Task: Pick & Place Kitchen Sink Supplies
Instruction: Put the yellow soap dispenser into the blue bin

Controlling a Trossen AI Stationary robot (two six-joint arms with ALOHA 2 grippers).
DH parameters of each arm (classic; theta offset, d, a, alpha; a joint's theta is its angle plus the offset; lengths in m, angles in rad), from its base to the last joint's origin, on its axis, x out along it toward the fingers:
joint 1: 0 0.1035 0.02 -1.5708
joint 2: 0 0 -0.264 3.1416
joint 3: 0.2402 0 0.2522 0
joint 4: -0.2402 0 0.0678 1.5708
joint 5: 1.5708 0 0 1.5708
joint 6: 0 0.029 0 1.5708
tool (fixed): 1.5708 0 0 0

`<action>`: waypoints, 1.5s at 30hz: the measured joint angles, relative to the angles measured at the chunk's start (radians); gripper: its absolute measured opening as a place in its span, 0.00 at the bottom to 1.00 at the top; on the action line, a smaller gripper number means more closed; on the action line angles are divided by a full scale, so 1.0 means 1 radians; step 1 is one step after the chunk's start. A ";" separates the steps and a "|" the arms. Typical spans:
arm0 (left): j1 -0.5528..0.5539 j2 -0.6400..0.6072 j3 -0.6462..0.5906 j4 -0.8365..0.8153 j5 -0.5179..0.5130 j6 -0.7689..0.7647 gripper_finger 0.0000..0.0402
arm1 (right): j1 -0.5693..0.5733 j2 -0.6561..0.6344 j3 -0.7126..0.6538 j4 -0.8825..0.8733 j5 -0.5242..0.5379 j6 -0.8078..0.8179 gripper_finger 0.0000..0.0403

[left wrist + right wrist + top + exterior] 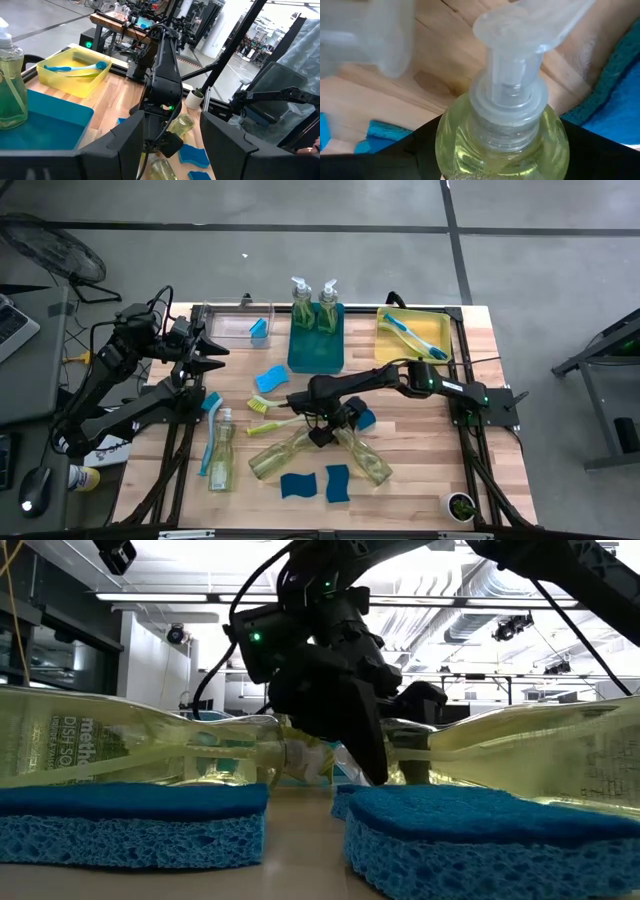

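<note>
we had the right gripper (pixel 322 427) down over the neck of a clear pump bottle of yellow-green soap (pixel 278 454) lying on its side, a long way in front of the teal rectangular bin (pixel 317 338) toward the table's front. in the right wrist view that bottle's shoulder sat between our dark fingers, one on each side, but we could not tell whether they gripped it or merely straddled it. a second clear soap bottle (pixel 362 457) lay just beside the first, necks nearly meeting, farther from the bin than a flat blue sponge (pixel 364 419). the left gripper (pixel 208 356) waited part-open and empty, level with the bin, beyond its left side. we judged the risks so: the round, slick shoulder could squirt out of a loose pinch, and lifting might knock the neighbouring bottle's pump or the lime-green dish brush (pixel 275 424) just beside the gripper.
</note>
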 joint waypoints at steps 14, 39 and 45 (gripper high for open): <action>0.000 0.000 0.000 0.000 0.000 0.000 0.47 | -0.021 0.000 0.241 -0.126 0.081 0.004 0.69; 0.000 0.000 0.000 0.001 0.000 -0.008 0.47 | -0.050 -0.194 0.295 -0.083 0.317 0.090 0.69; 0.000 0.000 0.000 0.002 0.000 -0.008 0.47 | -0.071 -0.246 0.295 -0.066 0.397 0.103 0.69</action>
